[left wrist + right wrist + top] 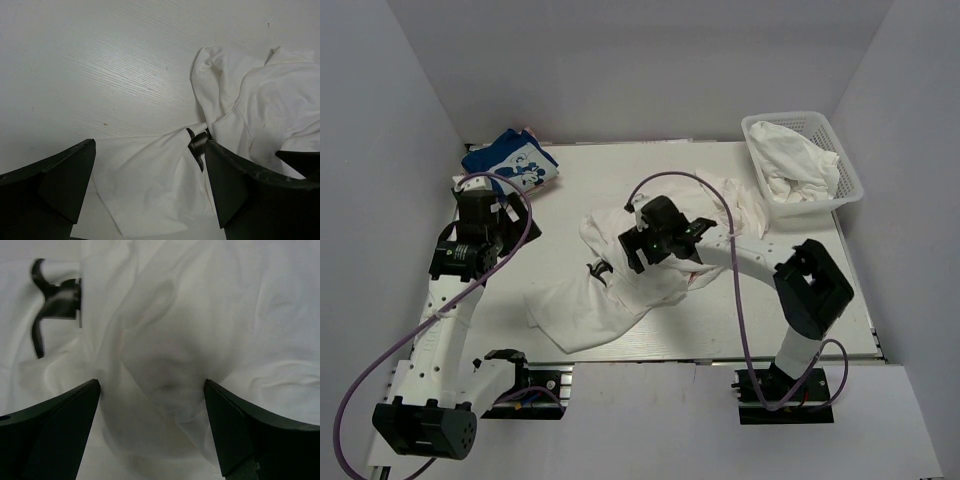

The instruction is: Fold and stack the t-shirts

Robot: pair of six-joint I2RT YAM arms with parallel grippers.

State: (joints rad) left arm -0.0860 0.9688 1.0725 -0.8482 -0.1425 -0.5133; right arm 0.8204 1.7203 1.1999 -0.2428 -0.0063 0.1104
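Nothing in the three views can be read: no text, label, brand name, number or sign. The folded blue t-shirt (510,163) in the upper left of the top view bears a white cartoon graphic, too small there to show any lettering. A small black curved shape (52,300) sits against the white t-shirt (590,310) in the upper left of the right wrist view and appears again near the middle of the left wrist view. It forms no legible letter or figure, and I cannot tell whether it is a print or a separate object.
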